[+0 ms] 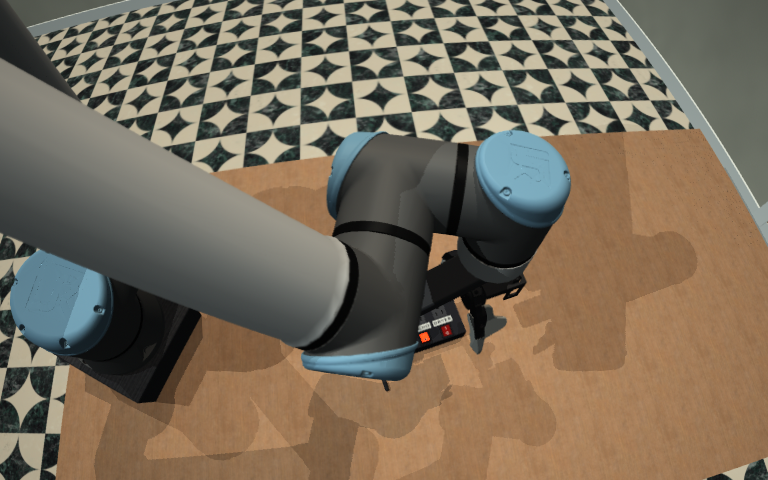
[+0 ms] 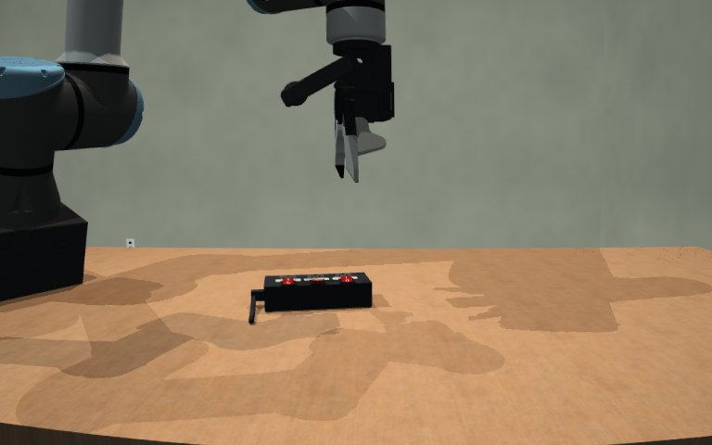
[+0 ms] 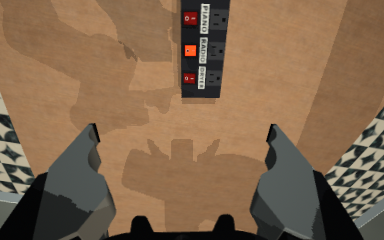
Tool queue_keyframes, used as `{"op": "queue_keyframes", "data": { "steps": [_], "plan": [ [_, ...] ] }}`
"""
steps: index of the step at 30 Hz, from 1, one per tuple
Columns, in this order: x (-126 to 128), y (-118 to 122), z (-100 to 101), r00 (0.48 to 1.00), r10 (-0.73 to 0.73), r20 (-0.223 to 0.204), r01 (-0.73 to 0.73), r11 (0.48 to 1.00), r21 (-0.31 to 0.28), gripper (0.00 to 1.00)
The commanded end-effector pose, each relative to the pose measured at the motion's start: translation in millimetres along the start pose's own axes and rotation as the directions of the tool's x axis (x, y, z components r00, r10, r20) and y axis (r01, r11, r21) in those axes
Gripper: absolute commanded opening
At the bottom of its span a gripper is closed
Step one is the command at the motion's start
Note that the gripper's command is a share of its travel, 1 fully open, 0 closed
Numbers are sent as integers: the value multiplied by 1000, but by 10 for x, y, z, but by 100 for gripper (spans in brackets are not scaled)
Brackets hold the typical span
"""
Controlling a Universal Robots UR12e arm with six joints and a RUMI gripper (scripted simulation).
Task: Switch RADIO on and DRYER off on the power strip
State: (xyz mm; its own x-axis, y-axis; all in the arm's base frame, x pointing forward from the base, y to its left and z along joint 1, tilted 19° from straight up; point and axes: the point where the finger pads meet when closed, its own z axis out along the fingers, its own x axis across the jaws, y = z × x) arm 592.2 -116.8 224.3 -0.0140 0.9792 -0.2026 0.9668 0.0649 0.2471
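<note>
The black power strip (image 2: pixel 318 298) (image 3: pixel 200 92) lies the right way up on the table, switches and sockets facing up. The RADIO switch (image 1: pixel 424 337) (image 3: pixel 190 50) glows bright orange, lit. The DRYER switch (image 1: pixel 446 330) (image 2: pixel 346 279) (image 3: pixel 189 78) is dark red, unlit. The PIANO switch (image 2: pixel 287 281) (image 3: pixel 190 18) is dark red, unlit; the arm hides it in the top view. My gripper (image 2: pixel 347 179) (image 3: pixel 184 125) is wide open and empty, pointing down. It hangs high above the table, off the strip's DRYER end in the wrist view.
A short black cord (image 1: pixel 385 384) (image 2: pixel 252 309) sticks out of the strip's PIANO end. The arm's base (image 1: pixel 135 362) (image 2: pixel 42 257) stands on the left of the wooden table (image 1: pixel 679 396) (image 2: pixel 578 377). The arm covers part of the strip in the top view.
</note>
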Motion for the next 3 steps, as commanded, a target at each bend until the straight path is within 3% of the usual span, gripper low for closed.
{"op": "queue_keyframes", "data": {
  "steps": [1,3],
  "plan": [
    [2,10,-6,1000,-1,1,1,1000,0,100],
    [2,10,-6,1000,-1,1,1,1000,0,100]
  ]
}}
